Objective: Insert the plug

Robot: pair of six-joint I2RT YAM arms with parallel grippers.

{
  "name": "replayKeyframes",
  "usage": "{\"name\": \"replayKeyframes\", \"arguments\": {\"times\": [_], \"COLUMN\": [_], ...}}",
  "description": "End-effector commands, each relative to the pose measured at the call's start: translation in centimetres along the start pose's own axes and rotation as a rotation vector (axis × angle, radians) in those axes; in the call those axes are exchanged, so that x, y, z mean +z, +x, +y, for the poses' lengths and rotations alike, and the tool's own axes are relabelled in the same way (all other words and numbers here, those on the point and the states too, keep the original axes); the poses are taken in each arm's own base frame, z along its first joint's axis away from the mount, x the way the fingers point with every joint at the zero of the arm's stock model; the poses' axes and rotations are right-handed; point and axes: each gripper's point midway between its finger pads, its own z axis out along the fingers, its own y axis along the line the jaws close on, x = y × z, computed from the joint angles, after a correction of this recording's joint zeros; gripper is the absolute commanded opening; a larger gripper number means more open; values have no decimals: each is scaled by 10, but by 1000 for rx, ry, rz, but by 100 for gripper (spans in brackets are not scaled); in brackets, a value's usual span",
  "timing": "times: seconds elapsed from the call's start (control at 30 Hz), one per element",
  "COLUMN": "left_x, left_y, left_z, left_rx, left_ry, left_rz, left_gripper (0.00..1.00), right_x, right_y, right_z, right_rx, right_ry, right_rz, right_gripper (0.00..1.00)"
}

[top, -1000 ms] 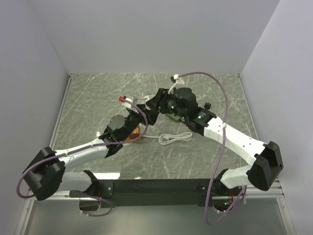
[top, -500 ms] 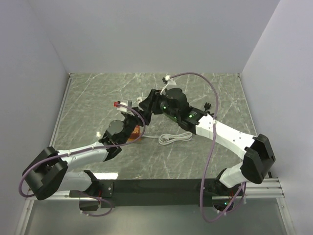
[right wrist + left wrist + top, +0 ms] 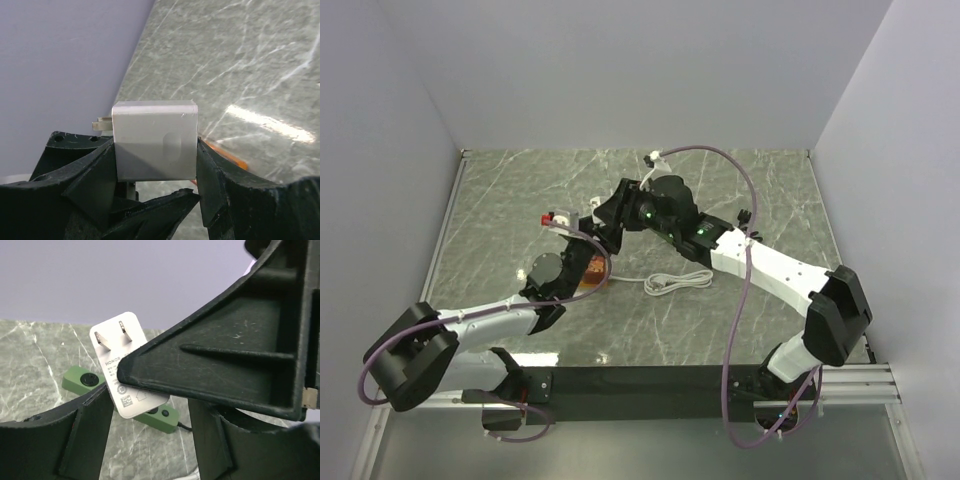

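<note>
The plug (image 3: pixel 155 145) is a white square charger block with two flat prongs pointing left. My right gripper (image 3: pixel 155 167) is shut on its sides and holds it above the table. In the left wrist view the plug (image 3: pixel 112 347) shows its printed face, with a right finger (image 3: pixel 225 365) across it. Behind it on the table lies the green power strip (image 3: pixel 82 380). My left gripper (image 3: pixel 147 437) is open just below and in front of the plug, with the plug's lower end and the green strip showing between its fingers. From above, the right gripper (image 3: pixel 603 215) and left gripper (image 3: pixel 565 238) meet left of centre.
A coiled white cable (image 3: pixel 680 281) lies on the marble table (image 3: pixel 500 190) right of the left wrist. An orange item (image 3: pixel 595 275) sits under the left gripper. A small red-and-white part (image 3: pixel 552 217) shows at the left gripper's far end. Walls close in the back and both sides.
The right arm has carried the plug leftward, away from the green strip. The left gripper has swung left with it and its fingers have narrowed a little.
</note>
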Motion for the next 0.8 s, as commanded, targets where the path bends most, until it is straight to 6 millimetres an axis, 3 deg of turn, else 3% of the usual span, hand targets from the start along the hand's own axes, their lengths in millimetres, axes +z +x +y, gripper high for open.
{"name": "replayKeyframes", "arguments": {"times": [0.0,0.13,0.2,0.5,0.57,0.6,0.7,0.77], "left_x": [-2,2,3,3,2,1,-5,-10], "left_y": [-79,-81,-83,-83,-82,-82,-80,-76], "left_z": [-23,-25,-25,-28,-32,-33,-38,-42], "left_rx": [-65,-36,-34,-10,-9,-12,-27,-45], "left_ry": [71,77,76,93,113,120,168,212], "left_rz": [-272,-287,-296,-280,-272,-269,-254,-232], "left_gripper": [65,56,43,1,1,1,1,1], "right_x": [1,2,3,1,2,1,-3,-9], "right_y": [24,29,31,41,42,44,34,25], "right_z": [19,29,30,34,34,34,32,33], "right_rx": [20,30,28,-14,-46,-80,-120,-141], "right_ry": [-56,-104,-110,-160,-171,-184,-206,-242], "right_rz": [98,138,150,191,194,203,145,100], "right_gripper": [0,0,0,0,0,4,35,46]}}
